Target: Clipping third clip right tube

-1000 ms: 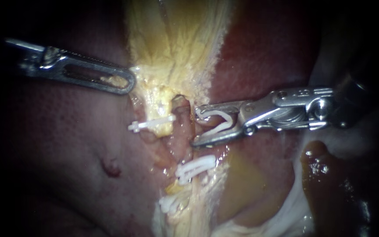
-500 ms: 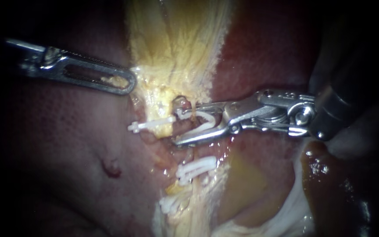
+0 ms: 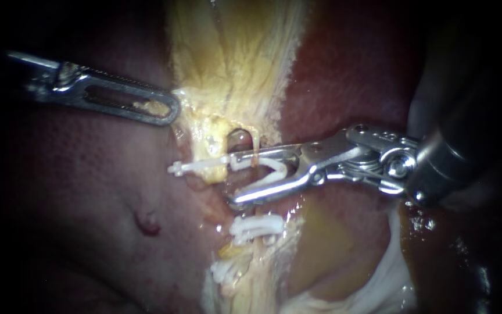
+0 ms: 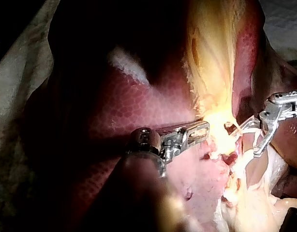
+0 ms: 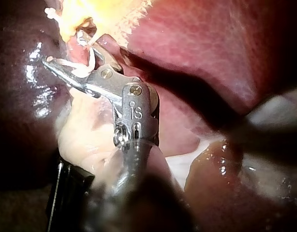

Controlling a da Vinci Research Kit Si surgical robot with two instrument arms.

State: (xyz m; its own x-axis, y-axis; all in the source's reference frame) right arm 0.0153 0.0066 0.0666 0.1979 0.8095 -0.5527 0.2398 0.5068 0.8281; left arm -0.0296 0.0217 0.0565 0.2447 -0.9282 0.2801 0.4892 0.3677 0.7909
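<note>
- Right instrument (image 3: 232,178): advanced over the last second. It stood just beside the right tube (image 3: 239,139); the tube is now taken between its jaws, whose tips reach past the tube's far side.
- Jaws held wide apart. The loaded clip (image 3: 271,168) is seated between them, still spread, one leg lying along each jaw. Nothing has been squeezed yet.
- Judged: approach done, closing on the tube is what remains. Whether the clip's legs fully span the tube cannot be told from the endoscope; the right wrist view shows only the tips against the tissue.
- Two set clips on the same tube, further down it from the jaws: the nearer clip (image 3: 257,225) just beyond the lower jaw, the farther clip (image 3: 225,270) close beside it.
- A crosswise clip (image 3: 198,166) is seen on the tube's other side from the shaft. The upper jaw's tip lies near or against its end, so fouling is a risk.
- A thin strand (image 3: 255,151) is draped over the upper jaw beside the tube and may get caught in the clip.
- Left instrument (image 3: 172,110): unmoved, jaws closed on the edge of the yellow tissue (image 3: 233,58) above the tube, which is held taut.
- Liver (image 3: 350,70) lies behind the shaft, untouched.
</note>
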